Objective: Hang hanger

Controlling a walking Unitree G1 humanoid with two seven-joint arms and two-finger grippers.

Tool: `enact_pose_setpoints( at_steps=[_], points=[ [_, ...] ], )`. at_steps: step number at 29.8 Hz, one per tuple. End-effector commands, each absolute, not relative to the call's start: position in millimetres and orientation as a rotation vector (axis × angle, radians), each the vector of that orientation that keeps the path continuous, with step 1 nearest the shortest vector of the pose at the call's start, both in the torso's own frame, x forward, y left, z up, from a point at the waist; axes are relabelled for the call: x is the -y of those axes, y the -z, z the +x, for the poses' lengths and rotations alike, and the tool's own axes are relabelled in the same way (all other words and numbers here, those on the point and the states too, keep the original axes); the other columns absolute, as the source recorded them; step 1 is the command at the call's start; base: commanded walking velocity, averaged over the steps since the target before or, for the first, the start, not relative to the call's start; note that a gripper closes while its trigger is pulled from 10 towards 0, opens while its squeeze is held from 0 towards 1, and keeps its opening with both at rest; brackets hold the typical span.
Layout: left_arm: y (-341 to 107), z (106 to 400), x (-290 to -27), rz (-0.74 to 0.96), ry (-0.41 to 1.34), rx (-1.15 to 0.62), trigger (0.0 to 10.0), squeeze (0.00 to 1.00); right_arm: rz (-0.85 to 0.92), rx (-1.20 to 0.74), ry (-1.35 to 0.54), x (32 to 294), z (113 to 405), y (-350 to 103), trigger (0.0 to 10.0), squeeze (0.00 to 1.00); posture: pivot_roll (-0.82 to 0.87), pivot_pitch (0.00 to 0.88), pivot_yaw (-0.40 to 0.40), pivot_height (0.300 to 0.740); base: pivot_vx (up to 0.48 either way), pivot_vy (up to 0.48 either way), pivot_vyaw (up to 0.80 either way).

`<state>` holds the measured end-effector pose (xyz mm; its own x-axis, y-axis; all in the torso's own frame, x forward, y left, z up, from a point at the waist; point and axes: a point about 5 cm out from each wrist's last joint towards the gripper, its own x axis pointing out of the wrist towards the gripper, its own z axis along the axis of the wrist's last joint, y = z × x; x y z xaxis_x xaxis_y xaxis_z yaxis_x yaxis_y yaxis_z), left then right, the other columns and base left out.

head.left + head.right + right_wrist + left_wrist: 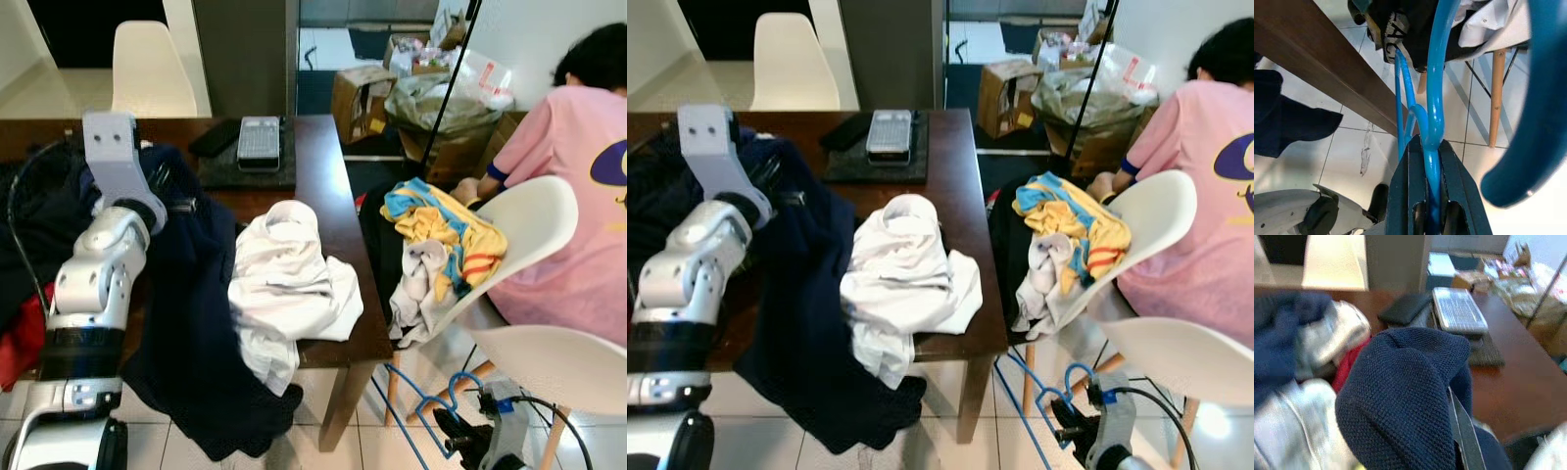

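Room: a tiled floor [338, 446] and a dark wooden desk [318, 166] heaped with clothes are seen.
Hanger: the blue hanger [411, 406] is held low at 5 o'clock of the desk, beside a white chair [534, 220].
Right hand: the right hand [1432, 193] is clenched on the hanger's wire.
Left hand: the left hand [1462, 423] is closed on a navy garment [196, 323].
Axis: the hanger's long run is judged to slant up toward 11 o'clock.
Advice: the hanger should be lifted clear of the chair legs before being hooked.
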<state>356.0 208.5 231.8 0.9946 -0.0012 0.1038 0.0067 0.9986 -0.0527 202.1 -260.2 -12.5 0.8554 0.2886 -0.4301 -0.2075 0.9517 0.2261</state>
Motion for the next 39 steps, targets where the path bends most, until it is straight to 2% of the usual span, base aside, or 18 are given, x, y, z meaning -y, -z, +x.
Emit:
enact_pose_setpoints(
  at_steps=[1, 3, 5, 6, 8, 14, 15, 16, 18, 21, 22, 27, 28, 32, 34, 39],
  points=[
    [-217, 355, -201, -0.046, 0.031, 0.048, 10.0, 0.00, 0.183, -0.494, -0.250, 261, 198, 16, 10.0, 0.00, 0.00, 0.112, -0.008, 0.740, 0.000, 0.000, 0.00],
    [-207, 351, -180, -0.063, 0.140, 0.044, 10.0, 0.00, 0.182, -0.495, -0.249, 261, 197, 16, 10.0, 0.00, 0.00, 0.108, -0.006, 0.740, 0.000, 0.000, 0.00],
    [-207, 351, -180, -0.063, 0.140, 0.044, 10.0, 0.00, 0.182, -0.495, -0.249, 261, 197, 16, 10.0, 0.00, 0.00, 0.108, -0.006, 0.740, 0.000, 0.000, 0.00],
    [-210, 350, -170, -0.076, 0.202, 0.070, 10.0, 1.00, 0.182, -0.494, -0.248, 261, 197, 16, 10.0, 0.00, -0.01, 0.106, -0.003, 0.740, 0.000, 0.000, 0.00],
    [-215, 349, -163, -0.075, 0.256, 0.097, 10.0, 1.00, 0.182, -0.494, -0.246, 261, 196, 17, 10.0, 0.00, -0.01, 0.109, -0.001, 0.740, 0.000, 0.000, 0.00],
    [-225, 349, -163, -0.016, 0.272, 0.123, 10.0, 1.00, 0.181, -0.492, -0.245, 261, 195, 17, 10.0, 0.00, -0.01, 0.115, -0.001, 0.740, 0.000, 0.000, 0.00],
    [-244, 350, -184, 0.223, 0.160, 0.177, 10.0, 1.00, 0.181, -0.490, -0.244, 261, 194, 16, 10.0, 0.00, -0.01, 0.118, -0.002, 0.740, 0.000, 0.000, 0.00],
    [-244, 350, -184, 0.223, 0.160, 0.177, 10.0, 1.00, 0.181, -0.490, -0.244, 261, 194, 16, 10.0, 0.00, -0.01, 0.118, -0.002, 0.740, 0.000, 0.000, 0.00],
    [-261, 349, -199, 0.395, 0.058, 0.238, 10.0, 1.00, 0.181, -0.490, -0.245, 262, 195, 16, 10.0, 0.00, 0.00, 0.124, -0.005, 0.740, 0.000, 0.000, 0.00],
    [-267, 348, -202, 0.440, 0.037, 0.256, 10.0, 1.00, 0.181, -0.489, -0.245, 262, 195, 16, 10.0, 0.00, 0.00, 0.124, -0.005, 0.740, 0.000, 0.000, 0.00],
    [-277, 346, -205, 0.577, 0.011, 0.285, 10.0, 1.00, 0.181, -0.489, -0.244, 262, 195, 16, 10.0, 0.00, 0.00, 0.125, -0.004, 0.740, 0.000, 0.000, 0.00],
    [-291, 341, -211, 0.725, -0.047, 0.325, 10.0, 1.00, 0.180, -0.488, -0.244, 262, 195, 16, 10.0, 0.00, 0.00, 0.125, -0.003, 0.740, 0.000, 0.000, 0.00],
    [-295, 339, -220, 0.664, -0.111, 0.346, 10.0, 0.00, 0.180, -0.488, -0.243, 263, 195, 15, 10.0, 0.00, 0.00, 0.126, -0.004, 0.740, 0.000, 0.000, 0.00],
    [-301, 332, -240, 0.538, -0.234, 0.375, 10.0, 0.00, 0.179, -0.486, -0.241, 263, 195, 15, 10.0, 0.00, 0.01, 0.126, -0.007, 0.740, 0.000, 0.000, 0.00],
    [-295, 329, -254, 0.424, -0.303, 0.359, 10.0, 0.00, 0.179, -0.486, -0.243, 264, 195, 15, 10.0, 0.00, 0.01, 0.126, -0.009, 0.740, 0.000, 0.308, 0.00],
    [-279, 329, -267, 0.302, -0.344, 0.297, 10.0, 0.00, 0.180, -0.487, -0.244, 264, 197, 15, 10.0, 0.00, 0.01, 0.125, -0.012, 0.740, 0.000, 0.418, 0.00]
  ],
)
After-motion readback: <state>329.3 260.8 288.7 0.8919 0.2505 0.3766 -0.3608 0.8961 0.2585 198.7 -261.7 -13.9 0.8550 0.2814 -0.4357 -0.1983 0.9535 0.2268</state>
